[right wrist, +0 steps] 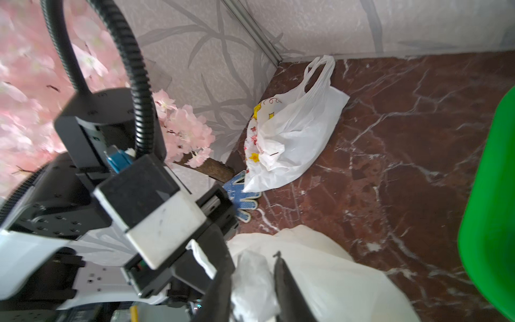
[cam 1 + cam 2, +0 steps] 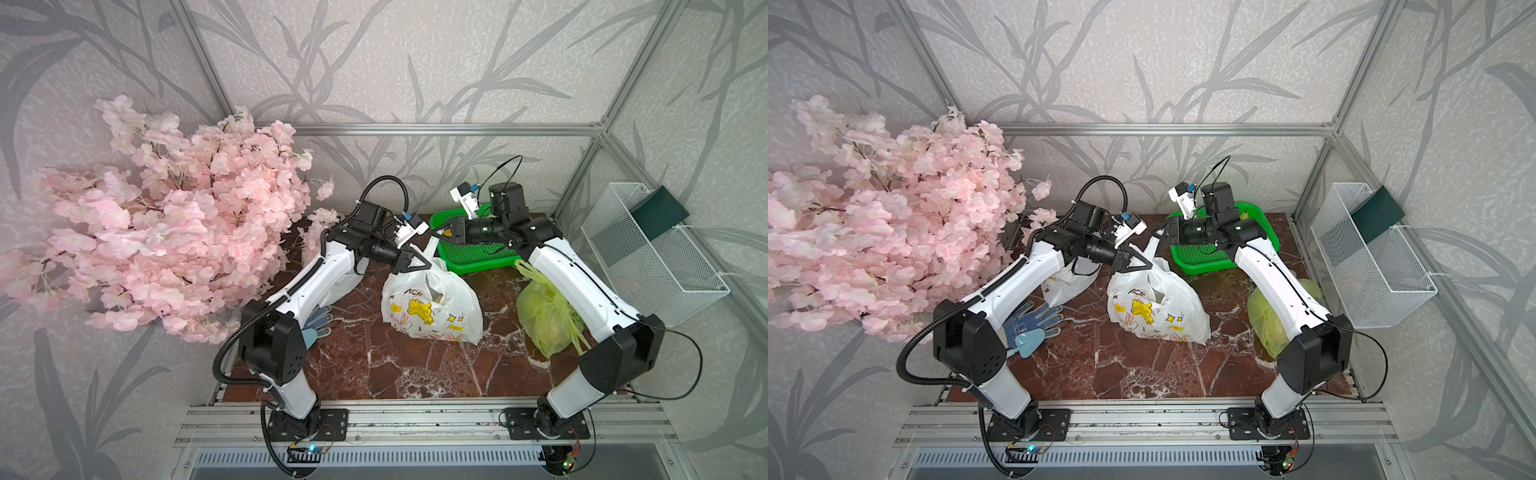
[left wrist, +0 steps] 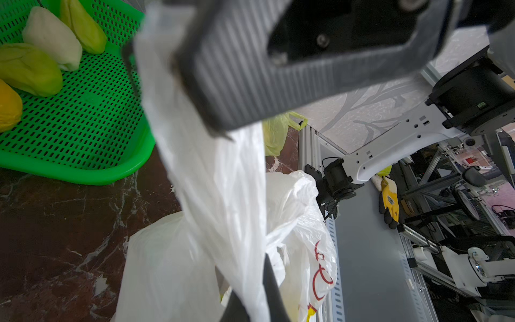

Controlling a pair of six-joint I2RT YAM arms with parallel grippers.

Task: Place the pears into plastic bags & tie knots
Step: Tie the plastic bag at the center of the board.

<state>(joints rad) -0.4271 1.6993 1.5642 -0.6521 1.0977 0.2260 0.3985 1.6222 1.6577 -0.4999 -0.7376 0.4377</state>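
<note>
Bag (image 2: 432, 307), white with cartoon prints: middle of brown table (image 2: 395, 374) | left gripper (image 2: 424, 265): squeezed tight on one handle, holding it up | right gripper (image 2: 438, 237): fingers around other handle, can't tell if squeezing | pears (image 3: 50, 39): in green basket (image 3: 83, 167), far right | yellow-green bag (image 2: 544, 320): near right

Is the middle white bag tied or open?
Open. The middle white bag gapes on top in both top views; the left gripper holds a handle, unknotted.

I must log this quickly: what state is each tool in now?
Left tool: closed, holding a handle of the middle white bag.
Right tool: still closing on that bag's handle too.
</note>
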